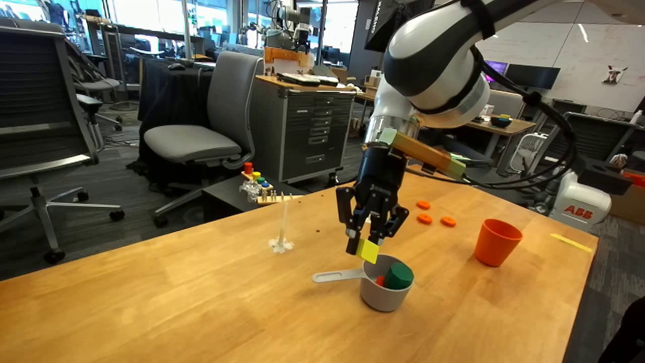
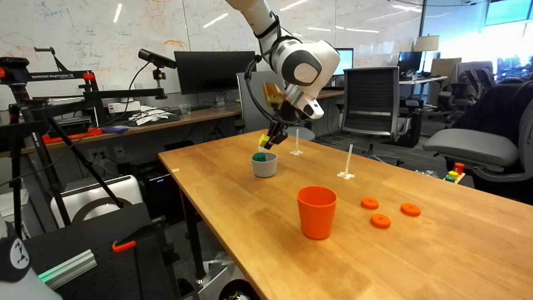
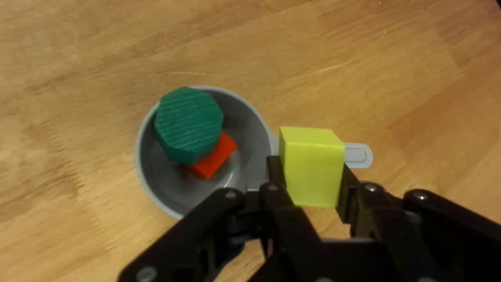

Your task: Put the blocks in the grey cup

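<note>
The pincer (image 1: 364, 244) grips a yellow block (image 3: 313, 172), clamping it from two opposite sides. It holds the block just above the grey cup (image 1: 383, 299), over on the side of the handle (image 3: 357, 155), part of which the block hides in the wrist view. In the grey cup sit a green block (image 3: 188, 121), reaching up past the rim, and a red block (image 3: 217, 155), partly covered by the green one. Well apart from these, an orange cup (image 2: 315, 218) stands upright on the wooden table (image 2: 258, 208), with three orange discs (image 2: 380, 221) lying flat near it. In an exterior view I can make out two thin pale sticks (image 2: 348, 160) standing up from the table. Past the table's edge stand a grey chair (image 1: 191, 143) and a dark drawer cabinet (image 1: 315, 131).
</note>
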You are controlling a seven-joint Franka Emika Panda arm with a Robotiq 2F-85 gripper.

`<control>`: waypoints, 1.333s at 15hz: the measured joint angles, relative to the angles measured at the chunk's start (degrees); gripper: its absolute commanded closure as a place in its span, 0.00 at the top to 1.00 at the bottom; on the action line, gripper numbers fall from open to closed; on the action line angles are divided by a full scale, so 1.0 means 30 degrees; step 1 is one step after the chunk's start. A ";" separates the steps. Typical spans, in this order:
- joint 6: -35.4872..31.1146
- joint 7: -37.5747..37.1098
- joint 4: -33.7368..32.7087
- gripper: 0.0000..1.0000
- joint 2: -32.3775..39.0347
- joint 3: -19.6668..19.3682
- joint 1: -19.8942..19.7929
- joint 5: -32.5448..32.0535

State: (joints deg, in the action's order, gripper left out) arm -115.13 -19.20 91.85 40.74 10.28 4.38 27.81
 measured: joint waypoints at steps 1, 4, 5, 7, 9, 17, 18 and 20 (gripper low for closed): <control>0.0241 -0.0001 0.0007 0.08 0.0003 -0.0021 -0.0004 0.0063; 0.0847 -0.0024 0.0009 0.08 0.0015 -0.0108 -0.0011 0.0172; 0.1010 -0.0040 0.0009 0.08 0.0017 -0.0132 -0.0013 0.0186; 0.1202 -0.0074 0.0009 0.08 0.0018 -0.0183 -0.0013 0.0191; 0.1239 -0.0159 0.0009 0.08 0.0018 -0.0211 -0.0013 0.0191; 0.1215 -0.1340 0.0004 0.08 -0.0025 -0.0298 0.0205 0.0190; 0.1190 -0.1569 0.0038 0.08 -0.0055 -0.0385 0.0280 0.0190; 0.1078 -0.1737 0.0462 0.08 -0.0248 -0.0711 0.0325 0.0190</control>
State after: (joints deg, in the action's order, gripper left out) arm -111.89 -24.41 93.24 39.99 8.15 5.36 28.38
